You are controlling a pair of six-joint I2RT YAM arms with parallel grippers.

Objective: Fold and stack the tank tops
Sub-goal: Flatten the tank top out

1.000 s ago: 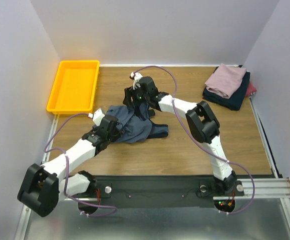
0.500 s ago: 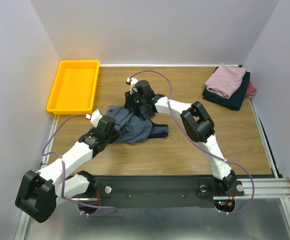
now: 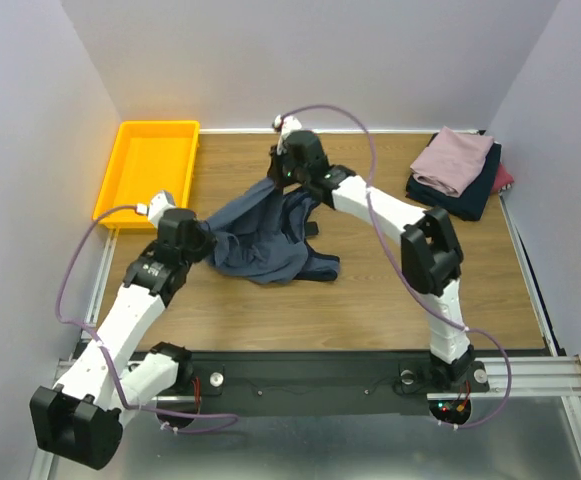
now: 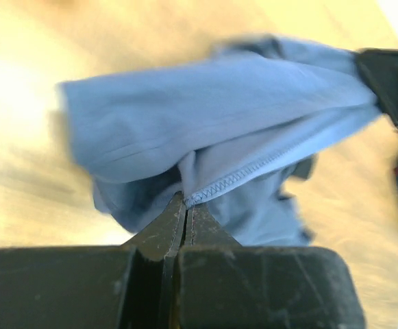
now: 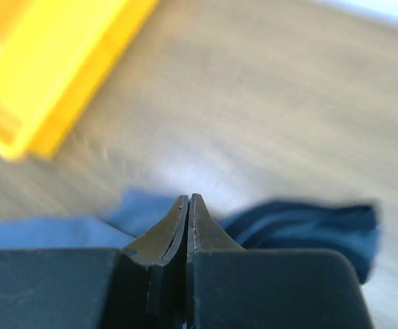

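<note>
blue top now spread wider; r jaws just shut on it

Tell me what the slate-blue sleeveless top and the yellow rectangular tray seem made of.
Slate-blue sleeveless top: soft matte cloth, perhaps knit; it drapes in folds and shows a stitched hem.
Yellow rectangular tray: likely moulded plastic, smooth; uniform colour, rounded rim.

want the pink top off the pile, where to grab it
Probably pinch the pink top's left edge from above, coming in from the left. It lies topmost on the navy top, so that edge is free, and the wall crowds its right side.
</note>
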